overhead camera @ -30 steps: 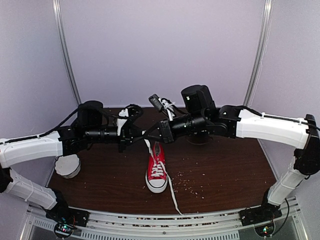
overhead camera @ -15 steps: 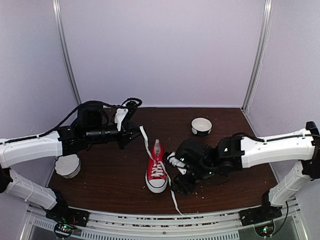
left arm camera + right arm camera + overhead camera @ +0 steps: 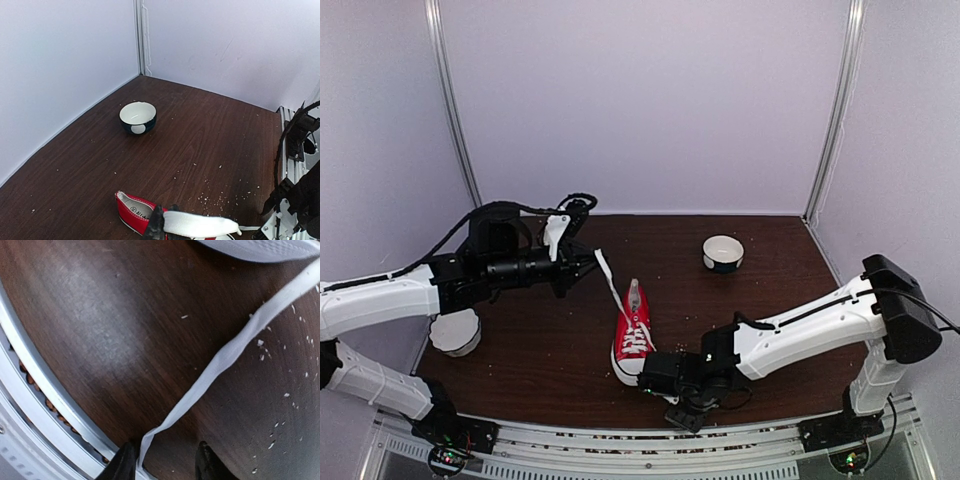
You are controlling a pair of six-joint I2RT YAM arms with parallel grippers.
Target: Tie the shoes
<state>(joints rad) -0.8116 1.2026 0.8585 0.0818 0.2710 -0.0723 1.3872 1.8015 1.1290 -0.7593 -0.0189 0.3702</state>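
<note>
The red sneaker [image 3: 633,343] lies mid-table with its white toe cap toward the front edge. My left gripper [image 3: 588,262] is shut on one white lace [image 3: 611,283] and holds it taut, up and to the left of the shoe. In the left wrist view the lace runs from the fingers [image 3: 156,226] to the right, over the shoe's laced front and toe. My right gripper [image 3: 686,410] is low at the front edge, right of the toe. Its jaws are open astride the other lace [image 3: 225,357], which lies on the table close to the left finger [image 3: 122,463].
A dark bowl with a white inside [image 3: 723,252] stands at the back right and also shows in the left wrist view [image 3: 137,116]. A white bowl [image 3: 455,332] sits at the left edge. The metal front rail [image 3: 40,400] is right beside my right gripper. Crumbs are scattered around the shoe.
My right arm swung from high behind the shoe down to the front edge over the loose lace. My left gripper kept its lace and lifted slightly.
</note>
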